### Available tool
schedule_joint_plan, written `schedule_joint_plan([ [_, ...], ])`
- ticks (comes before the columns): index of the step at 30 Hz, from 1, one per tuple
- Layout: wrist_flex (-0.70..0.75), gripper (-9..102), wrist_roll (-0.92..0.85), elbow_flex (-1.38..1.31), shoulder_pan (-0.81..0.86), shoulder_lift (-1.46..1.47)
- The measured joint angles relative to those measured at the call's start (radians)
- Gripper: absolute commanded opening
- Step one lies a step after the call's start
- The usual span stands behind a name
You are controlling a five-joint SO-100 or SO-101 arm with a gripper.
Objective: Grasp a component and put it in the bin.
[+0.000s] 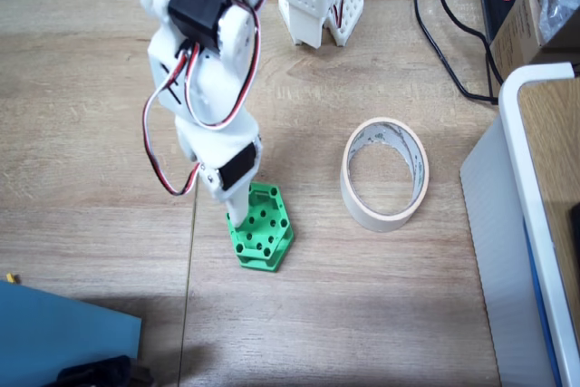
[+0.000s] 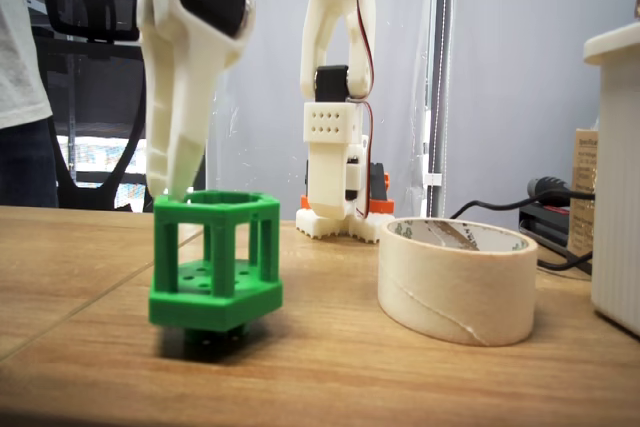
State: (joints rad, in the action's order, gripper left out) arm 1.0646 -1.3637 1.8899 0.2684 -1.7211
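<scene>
The green hexagonal component (image 1: 263, 235) sits left of centre on the wooden table and shows a narrower dark foot in the low fixed view (image 2: 215, 292), with a shadow under it. My white gripper (image 1: 238, 215) comes down from above onto its left rim (image 2: 180, 192), one finger inside the rim, and is not yet gripping the component. The bin, a beige masking-tape ring (image 1: 362, 208), lies flat and hollow to the right of the component (image 2: 455, 292), a short gap apart from it and with nothing inside.
A large white-edged box (image 1: 535, 160) stands along the right side (image 2: 615, 197). The arm's base (image 1: 317, 6) is at the back, with black cables (image 1: 444, 52) beside it. A blue object (image 1: 54, 333) lies at the front left corner. A person (image 2: 20, 77) stands at far left.
</scene>
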Motion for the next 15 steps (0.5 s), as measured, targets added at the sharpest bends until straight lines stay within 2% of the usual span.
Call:
schedule_joint_plan([
  [5,0.0,16,0.0,0.0,-0.055,0.054],
  [15,0.0,15,0.0,0.002,-0.058,0.095],
])
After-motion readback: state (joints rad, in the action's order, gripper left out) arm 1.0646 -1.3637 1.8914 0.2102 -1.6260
